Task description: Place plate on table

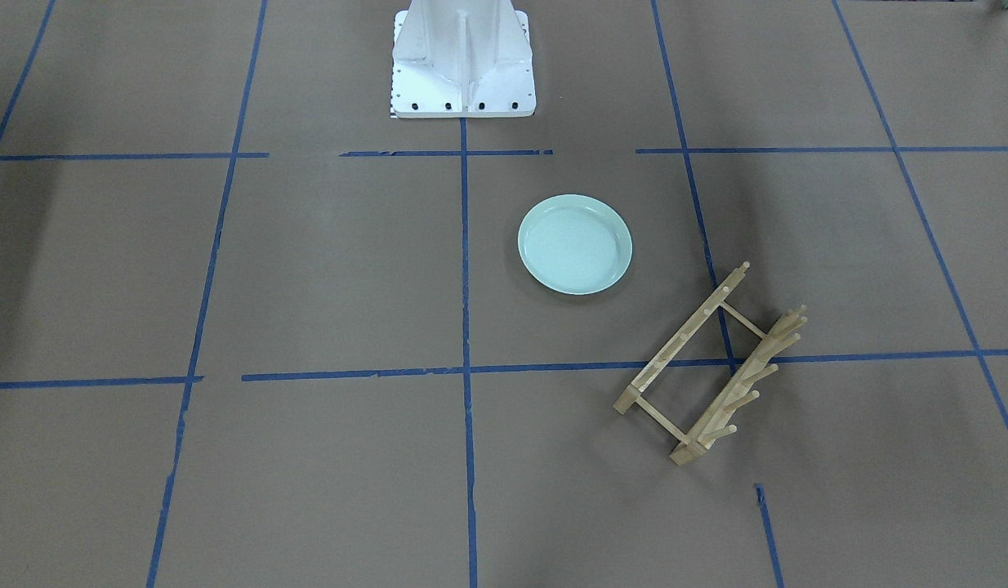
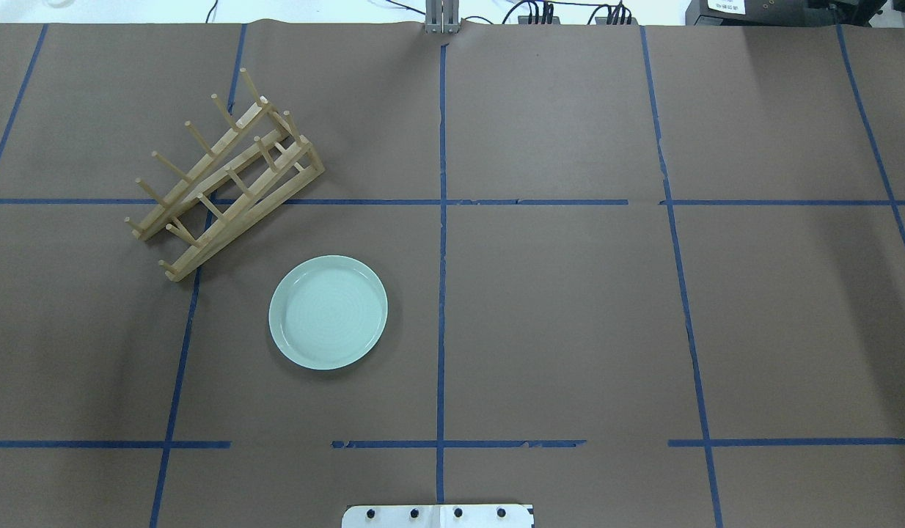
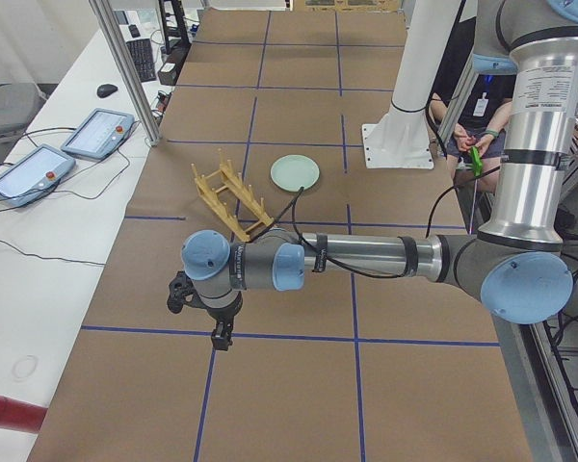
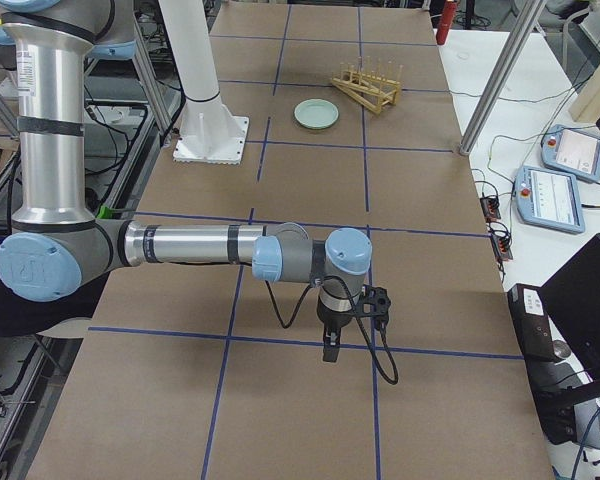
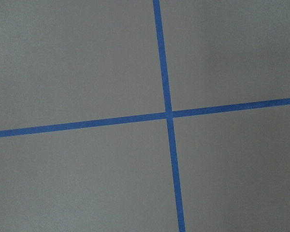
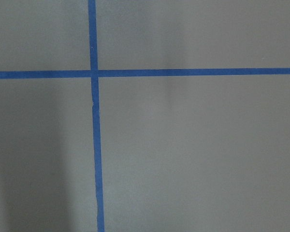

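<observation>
Item count: one desk (image 2: 570,308), one plate (image 2: 328,312), one wooden peg rack (image 2: 225,172), one white robot base (image 1: 463,61), and two arms with one set of fingers each.

1. Left fingers (image 3: 219,337). They point down, hanging above the desk's left end just over a blue tape line (image 3: 299,339). They are well apart from both the plate (image 3: 295,172) and the rack (image 3: 229,197). Only the side view from that end shows them, so their opening cannot be determined. The left wrist camera shows only brown paper and one tape crossing (image 5: 168,114).

2. Rack. It stands in the desk's left half, toward the far left corner. It is turned diagonally across a tape crossing, pegs up.

3. Plate (image 1: 575,244). It lies flat on the desk, rim up, in the left half. It sits between the rack and the robot-side edge, near the centre tape line but clear of it. It is close to the rack (image 1: 712,363) without touching it.

4. Base. It is bolted at the middle of the robot-side edge.

5. Right fingers (image 4: 328,348). They point down, hanging above the desk's right end beside a tape line, far from the plate (image 4: 316,113). Their opening cannot be determined. The right wrist camera shows paper and one tape crossing (image 6: 94,73).
</observation>
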